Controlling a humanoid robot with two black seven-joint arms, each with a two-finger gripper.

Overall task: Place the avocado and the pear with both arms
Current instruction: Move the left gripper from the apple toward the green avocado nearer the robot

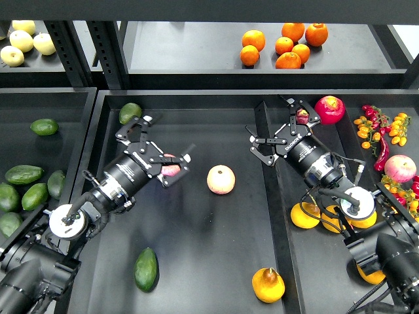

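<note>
Dark green and dull, the avocado (pixel 146 269) lies loose on the floor of the middle tray (pixel 196 131), near its front edge and left of the pear (pixel 268 285), which sits upright at that same front edge with its stem up. Neither fruit is touched by an arm. Whether they have already been set down here or are yet to be picked up I cannot tell from this one view; if this tray is the goal, the placing looks done, and if not, all of it is left.

Farther back from the avocado, the left gripper (pixel 171 163) hangs over the tray with its jaws open near something small and pink-red (what it is I cannot make out). Just right of it an apple (pixel 220 179) rests alone on the tray floor. Right of the pear and well behind it, the right gripper (pixel 281 127) reaches toward the back of the right bin; its jaws stand spread with nothing between them, near a red fruit (pixel 329 108).

Around these lie oranges (pixel 286 44) on the shelf behind, more avocados (pixel 25 186) in the left bin, and small peppers (pixel 380 127) at the far right.

White lettering runs along each black forearm, too small to read. No other labels show.
</note>
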